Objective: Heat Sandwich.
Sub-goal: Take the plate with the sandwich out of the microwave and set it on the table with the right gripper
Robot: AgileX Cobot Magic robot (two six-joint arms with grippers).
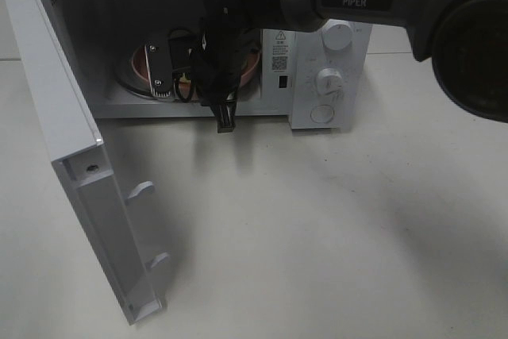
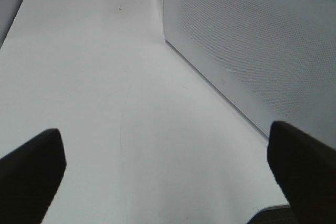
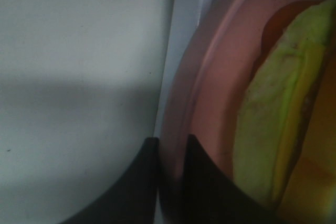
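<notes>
Reaching into microwave [image 1: 329, 45], right hand [image 3: 170, 140] (pinching plate [image 3: 210, 77])

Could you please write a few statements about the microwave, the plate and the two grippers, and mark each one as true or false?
1. The microwave door stands open. True.
2. The pink plate rests on the table in front of the microwave. False: it is inside the microwave.
3. The right gripper has one finger on each side of the plate's rim. True.
4. The left gripper is shut. False: its jaws are wide apart above the table.
5. The sandwich lies on the plate. True.
</notes>
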